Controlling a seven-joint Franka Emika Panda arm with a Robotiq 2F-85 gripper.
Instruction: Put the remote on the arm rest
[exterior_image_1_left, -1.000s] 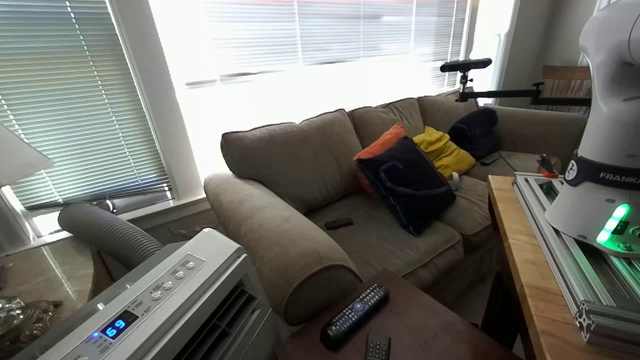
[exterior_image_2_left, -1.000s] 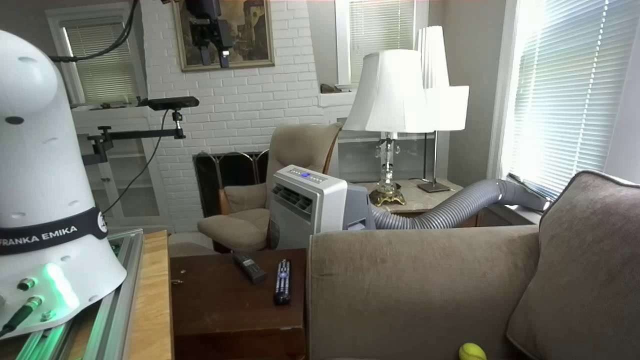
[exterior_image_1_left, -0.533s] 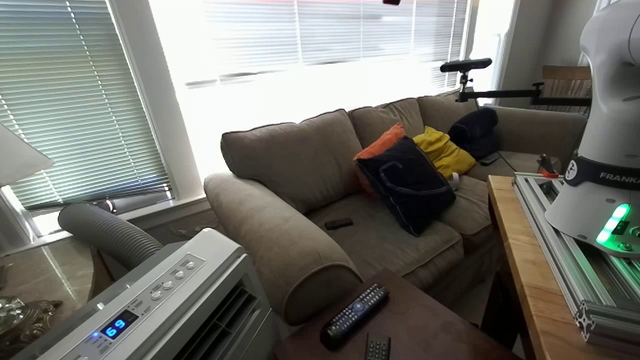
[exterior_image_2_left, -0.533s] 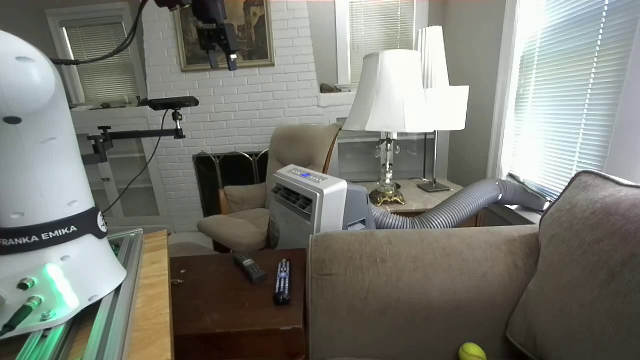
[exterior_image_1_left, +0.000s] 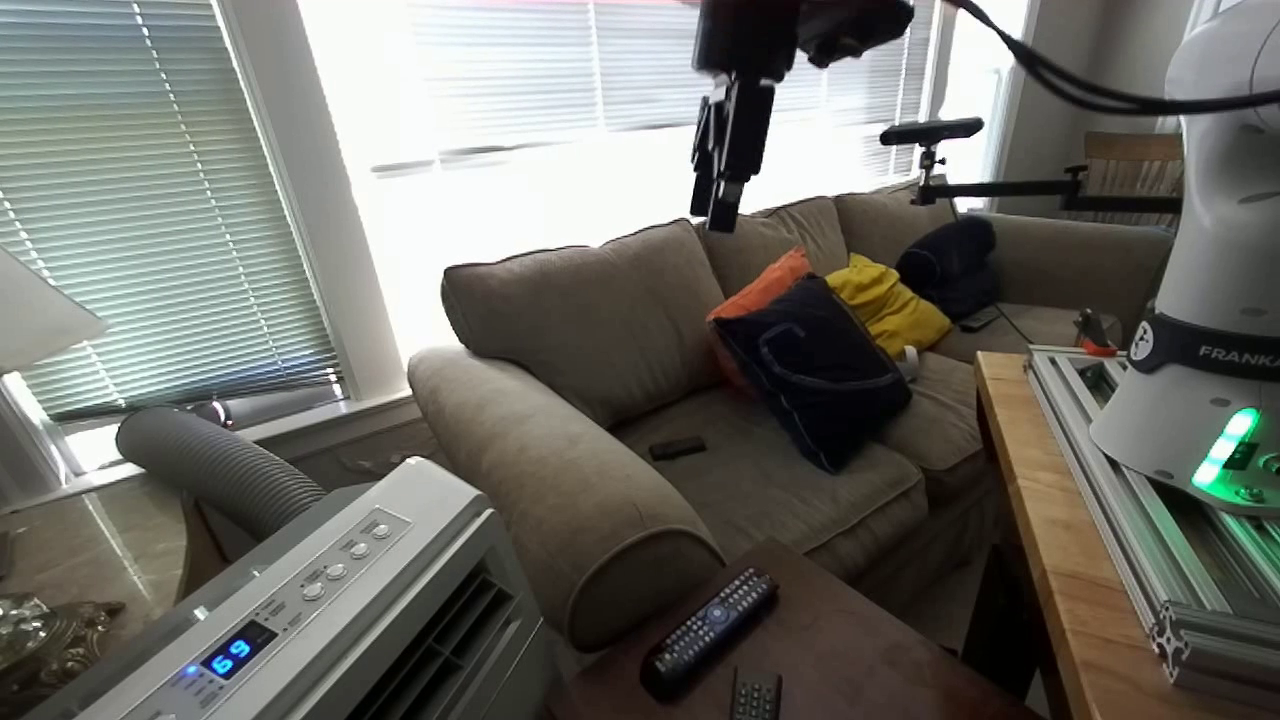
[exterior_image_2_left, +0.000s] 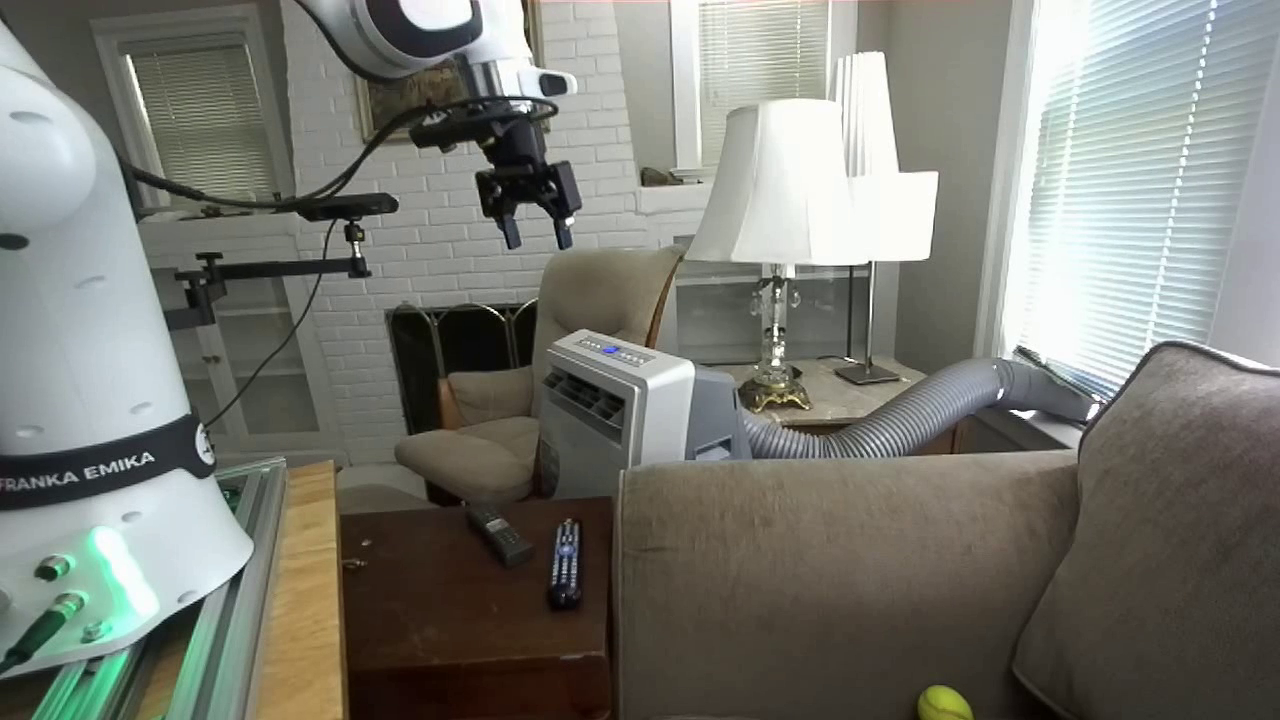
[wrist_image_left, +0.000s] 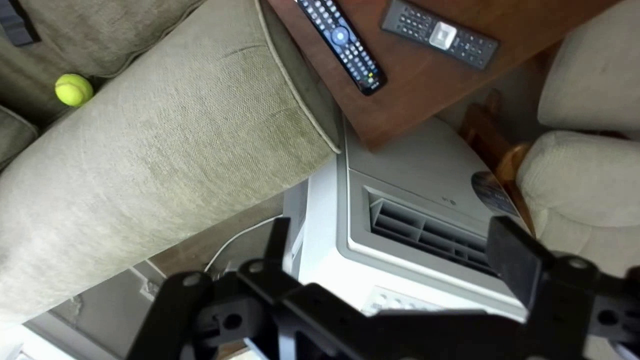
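Hand (exterior_image_2_left: 538, 234) spread, I am hovering in midair in an exterior view. In an exterior view, the remote (exterior_image_1_left: 677, 448) is lying on the sofa seat (exterior_image_1_left: 780, 495), near the arm rest (exterior_image_1_left: 545, 450). In my wrist view, two other remotes (wrist_image_left: 341, 42) are lying on the table (wrist_image_left: 410, 92).

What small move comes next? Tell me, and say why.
Probably shift the open gripper across the arm rest, toward the remote on the sofa seat: it grips nothing, and the wrist view shows it aimed at the air conditioner instead.
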